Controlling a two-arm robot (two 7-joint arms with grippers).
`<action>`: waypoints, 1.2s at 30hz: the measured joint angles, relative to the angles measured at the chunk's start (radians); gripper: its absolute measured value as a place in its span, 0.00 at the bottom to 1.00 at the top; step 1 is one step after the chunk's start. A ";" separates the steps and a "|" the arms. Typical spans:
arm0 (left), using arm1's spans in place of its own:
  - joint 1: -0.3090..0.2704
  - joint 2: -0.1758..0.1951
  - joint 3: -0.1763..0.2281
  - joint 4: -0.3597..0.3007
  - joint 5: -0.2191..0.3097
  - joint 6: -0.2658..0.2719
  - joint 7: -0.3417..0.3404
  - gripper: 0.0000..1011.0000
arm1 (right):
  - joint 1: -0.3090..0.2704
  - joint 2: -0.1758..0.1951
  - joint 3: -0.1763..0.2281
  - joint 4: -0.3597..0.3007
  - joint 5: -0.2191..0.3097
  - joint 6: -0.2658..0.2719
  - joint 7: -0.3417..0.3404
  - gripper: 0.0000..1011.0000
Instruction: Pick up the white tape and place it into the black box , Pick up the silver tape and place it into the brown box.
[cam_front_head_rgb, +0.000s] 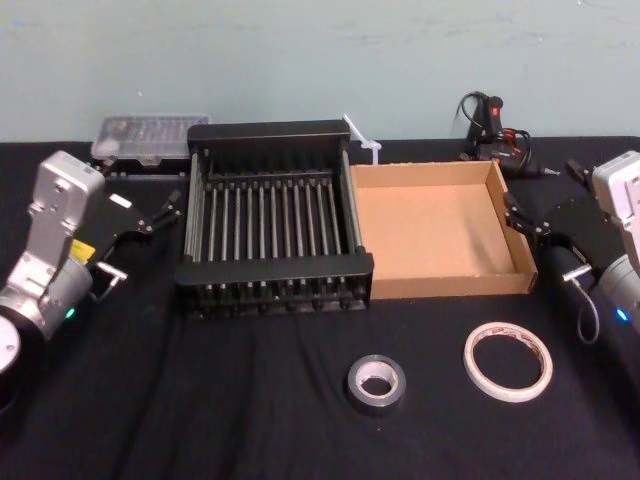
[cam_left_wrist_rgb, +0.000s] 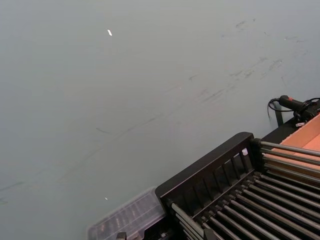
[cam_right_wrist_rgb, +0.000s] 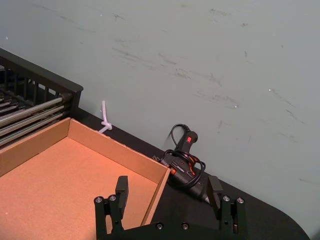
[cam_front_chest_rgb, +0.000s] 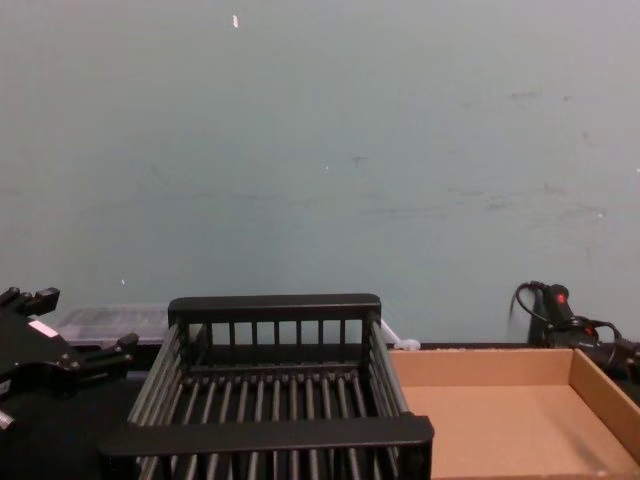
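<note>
Black cloth (cam_front_head_rgb: 250, 400) is spread over the table, and a pale blue-green wall (cam_front_chest_rgb: 320, 150) is seen behind it. At the middle of the table the black box (cam_front_head_rgb: 275, 290) is set, a rectangular basket with slatted bar sides, a barred bottom and thick flat rims; nothing is seen inside it. Touching its right side, the brown box (cam_front_head_rgb: 440, 285) is placed, a shallow tray of plain cardboard with low walls, its floor bare. Behind the basket's left corner a clear plastic case (cam_front_head_rgb: 148, 138) is laid, and behind the tray a black tool with a cable (cam_front_head_rgb: 490, 130) is seen. On the cloth nearer the robot, in front of the tray, the white tape (cam_front_head_rgb: 508, 361) is laid flat, a thin ring with red marks on its face. Just to its left, apart from it, the silver tape (cam_front_head_rgb: 376, 383) is laid flat, a smaller, thicker grey roll. The left gripper (cam_front_head_rgb: 150, 215) is held left of the basket, its claw parted and holding nothing. The right gripper (cam_right_wrist_rgb: 170, 192) is held at the tray's right wall, its fingers spread wide and holding nothing.
</note>
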 joint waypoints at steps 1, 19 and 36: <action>0.000 0.000 0.000 0.000 0.000 0.000 0.000 0.99 | 0.000 0.000 0.000 0.000 0.000 0.000 0.000 0.99; 0.000 0.000 0.000 0.000 0.000 0.000 0.000 0.99 | -0.137 0.062 0.108 -0.173 0.079 0.006 0.071 0.99; 0.000 0.000 0.000 0.000 0.000 0.000 0.000 0.99 | -0.396 0.170 0.231 -0.399 0.158 0.100 0.106 0.99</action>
